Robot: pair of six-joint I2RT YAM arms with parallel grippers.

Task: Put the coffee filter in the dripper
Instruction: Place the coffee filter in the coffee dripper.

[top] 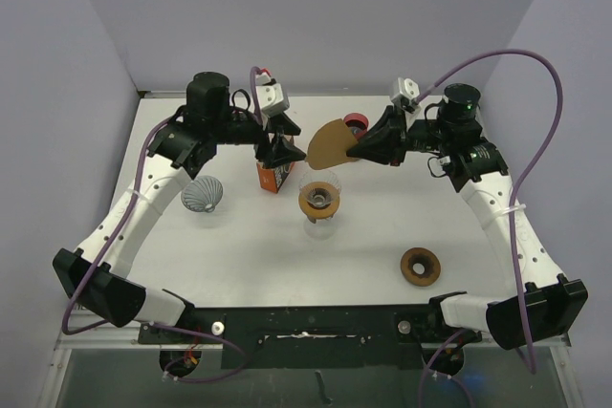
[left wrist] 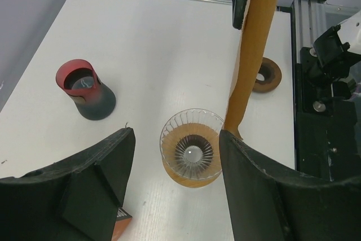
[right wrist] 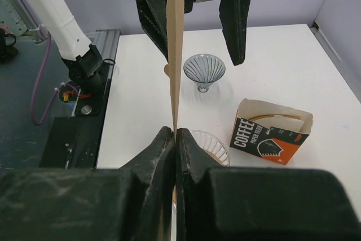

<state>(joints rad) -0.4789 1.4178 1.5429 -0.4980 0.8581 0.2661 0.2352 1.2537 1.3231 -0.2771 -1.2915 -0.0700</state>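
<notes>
Colour/pattern check, all views.
1. The coffee filter [top: 330,143]: plain tan-brown paper, no print.
2. The dripper [top: 318,200]: clear glass w/ radial rib pattern; mid-brown wood collar.
3. The 2nd dripper [top: 202,194]: smoky blue-grey, see-through, same ribbing.
4. The filter box [right wrist: 271,131]: cream card flaps; black front w/ white "COFFEE" lettering; orange at lower corner and side.
5. The cup [left wrist: 84,88]: red upper, dark grey-black toward base.
6. The wood ring [top: 420,266]: brown, darker at centre.
7. The table [top: 239,255]: matt white.
8. The walls [top: 287,7]: pale lilac-grey.
9. The left gripper [top: 279,152] and right gripper [top: 359,150]: black.
10. The arm links [top: 143,207]: white, w/ black joints.
11. The cables [top: 550,140]: purple.
</notes>
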